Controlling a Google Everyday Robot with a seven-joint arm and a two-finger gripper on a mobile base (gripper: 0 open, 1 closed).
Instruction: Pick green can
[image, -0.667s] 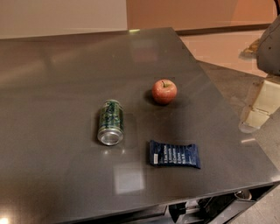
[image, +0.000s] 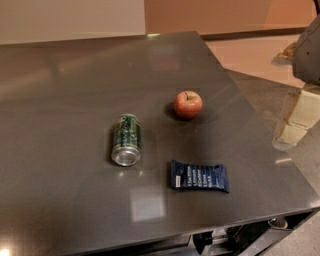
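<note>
Dark grey table: glossy top, fills most of the camera view, with pale reflections near the front edge.

Item 1, green can: lies on its side, left of the table's centre. Its length runs front to back, and the silver end faces the front edge. Green patterned label with white and dark marks. It touches nothing but the tabletop.

Item 2, red apple: sits upright with the stem on top, to the right of the can and further back, apart from it.

Item 3, dark blue wrapped bar: lies flat, to the right of the can and nearer the front edge, in front of the apple. It is apart from both.

Item 4, gripper: cream-coloured parts under a grey body at the right border of the view, beyond the table's right edge. It is well apart from the green can and holds nothing visible. Whether it is spread or pressed together cannot be told
</note>
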